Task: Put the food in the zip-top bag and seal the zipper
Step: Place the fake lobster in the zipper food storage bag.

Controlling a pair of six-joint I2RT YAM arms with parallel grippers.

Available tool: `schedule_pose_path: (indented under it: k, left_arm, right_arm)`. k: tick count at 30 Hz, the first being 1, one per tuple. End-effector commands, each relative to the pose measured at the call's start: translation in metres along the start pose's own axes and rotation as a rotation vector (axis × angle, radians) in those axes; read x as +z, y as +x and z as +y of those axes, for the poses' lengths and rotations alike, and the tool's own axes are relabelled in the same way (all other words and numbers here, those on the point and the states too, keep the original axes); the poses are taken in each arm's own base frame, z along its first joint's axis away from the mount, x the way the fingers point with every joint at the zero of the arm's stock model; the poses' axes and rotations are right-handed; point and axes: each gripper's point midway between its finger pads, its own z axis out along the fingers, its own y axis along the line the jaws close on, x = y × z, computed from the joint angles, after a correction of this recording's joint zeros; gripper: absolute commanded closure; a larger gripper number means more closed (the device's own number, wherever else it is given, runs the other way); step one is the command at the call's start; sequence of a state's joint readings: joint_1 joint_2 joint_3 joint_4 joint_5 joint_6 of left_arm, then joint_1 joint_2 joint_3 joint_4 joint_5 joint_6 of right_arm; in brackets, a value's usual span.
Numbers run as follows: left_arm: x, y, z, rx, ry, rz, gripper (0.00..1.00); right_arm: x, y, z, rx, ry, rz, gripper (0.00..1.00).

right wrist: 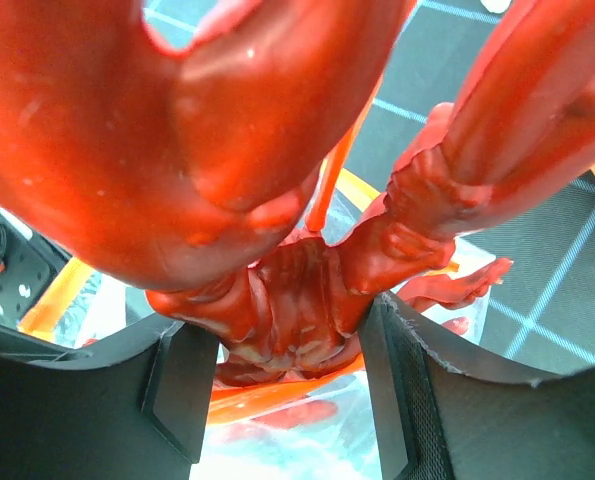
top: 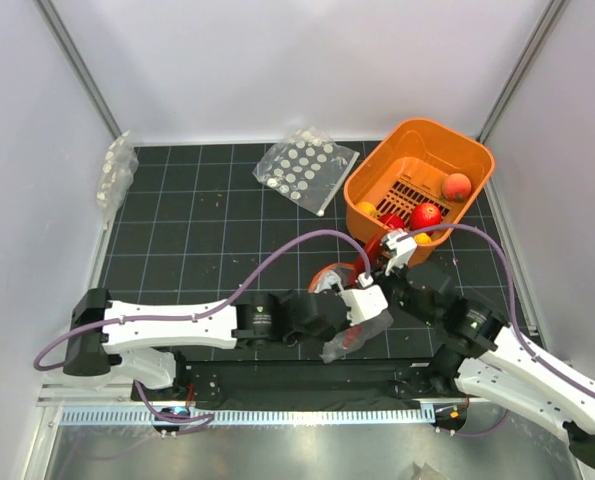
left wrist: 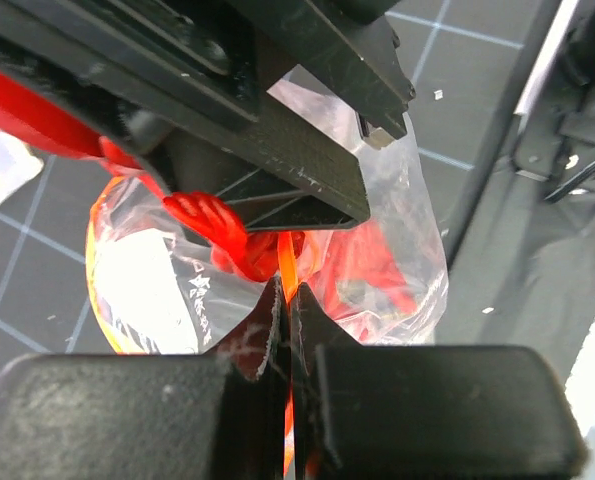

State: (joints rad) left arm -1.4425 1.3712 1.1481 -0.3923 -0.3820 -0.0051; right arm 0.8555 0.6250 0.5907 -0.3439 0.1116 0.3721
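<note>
Item count: one red toy lobster [right wrist: 287,310], five fruit balls [top: 427,215] showing in one orange slotted basket [top: 417,128], and three clear bags, namely the zip-top bag [left wrist: 167,290], a clear bag of white discs [top: 305,168] and a crumpled clear bag [top: 117,175] lying against the left wall. Some of the balls are sitting partly behind the right arm, so the count is covering visible pieces only. A black gridded mat [top: 207,230] is covering the table, and white walls [top: 277,60] with metal corner posts are enclosing it on three sides. The left gripper [left wrist: 289,320] is pinching the film of the zip-top bag between closed fingers and holding it well above the mat near the front centre. The zipper strip [left wrist: 90,260] is bowing into an open curve, so the mouth is facing away from the arm bases while the bag body is trailing toward the near edge. The right gripper [right wrist: 292,340] is clamping the red toy lobster between both fingers, directly at the bag mouth. The lobster's long axis is running along the gripper's reach, with thin legs lying inside the clear film.
</note>
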Motion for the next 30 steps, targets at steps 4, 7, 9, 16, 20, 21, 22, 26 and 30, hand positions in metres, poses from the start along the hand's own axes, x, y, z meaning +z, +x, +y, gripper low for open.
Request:
schedule_pose_path:
  k: [4,7,9,16,20,21,22,26,30]
  left_arm:
    - [0.021,-0.012,-0.032,-0.051,0.023,-0.012,1.0]
    - [0.025,-0.017,-0.041,-0.022,0.02,-0.014,1.0]
    - [0.024,-0.026,-0.044,-0.025,0.023,-0.033,1.0]
    - [0.008,-0.067,-0.044,-0.052,0.053,-0.088,0.92]
    - [-0.007,-0.088,-0.045,-0.113,0.085,-0.101,0.68]
    - [-0.011,-0.091,-0.039,-0.134,0.065,-0.104,0.65]
    - [-0.015,-0.09,-0.035,-0.149,0.047,-0.096,0.6]
    - [-0.036,-0.098,-0.015,-0.25,0.001,-0.126,0.52]
    - [-0.056,-0.098,0.011,-0.377,-0.069,-0.152,0.37]
  right_arm:
    - [-0.022,0.009,0.003,0.07,-0.034,0.008,0.78]
    - [-0.032,0.01,-0.001,0.077,-0.031,-0.015,0.72]
    - [-0.039,0.006,-0.003,0.08,-0.03,-0.054,0.69]
    - [-0.046,0.008,-0.01,0.114,-0.01,-0.088,0.8]
    - [-0.047,0.006,-0.012,0.114,-0.006,-0.108,0.87]
    - [-0.047,0.006,-0.013,0.107,-0.006,-0.113,0.9]
    - [-0.049,0.005,-0.012,0.107,-0.01,-0.124,0.92]
    - [-0.05,0.003,-0.014,0.11,-0.006,-0.143,0.96]
    - [-0.049,0.004,-0.013,0.104,-0.009,-0.135,0.98]
